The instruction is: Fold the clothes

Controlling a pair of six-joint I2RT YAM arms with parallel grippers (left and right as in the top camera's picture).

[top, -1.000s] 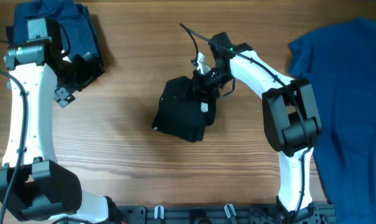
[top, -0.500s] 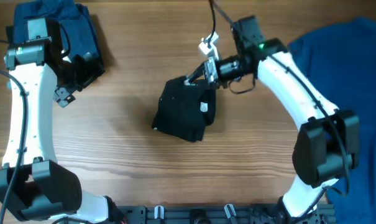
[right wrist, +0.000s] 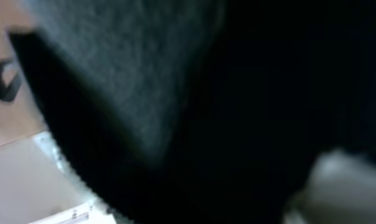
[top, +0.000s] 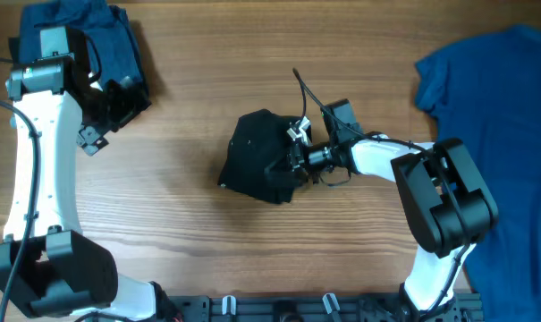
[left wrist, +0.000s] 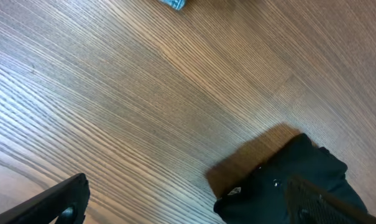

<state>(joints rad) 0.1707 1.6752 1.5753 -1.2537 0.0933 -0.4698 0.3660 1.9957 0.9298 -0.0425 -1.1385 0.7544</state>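
The black T-shirt (top: 259, 156) lies folded into a small bundle at the table's middle. My right gripper (top: 294, 157) is low against the bundle's right edge and points left into it. The right wrist view is filled with blurred black cloth (right wrist: 194, 112), and its fingers do not show clearly. My left gripper (left wrist: 188, 202) is open and empty over bare wood at the back left, beside a pile of dark blue shirts (top: 109, 45). A dark cloth edge (left wrist: 281, 180) lies by its right finger. A bright blue T-shirt (top: 498, 143) is spread at the right.
The wooden table (top: 163, 224) runs under everything. A small teal scrap (left wrist: 173, 4) lies at the top of the left wrist view. The arm bases and a black rail (top: 297, 309) stand along the front edge.
My right arm swung up and back over the black shirt, then came down low to its right edge. The bundle kept its place. The left arm has not moved.
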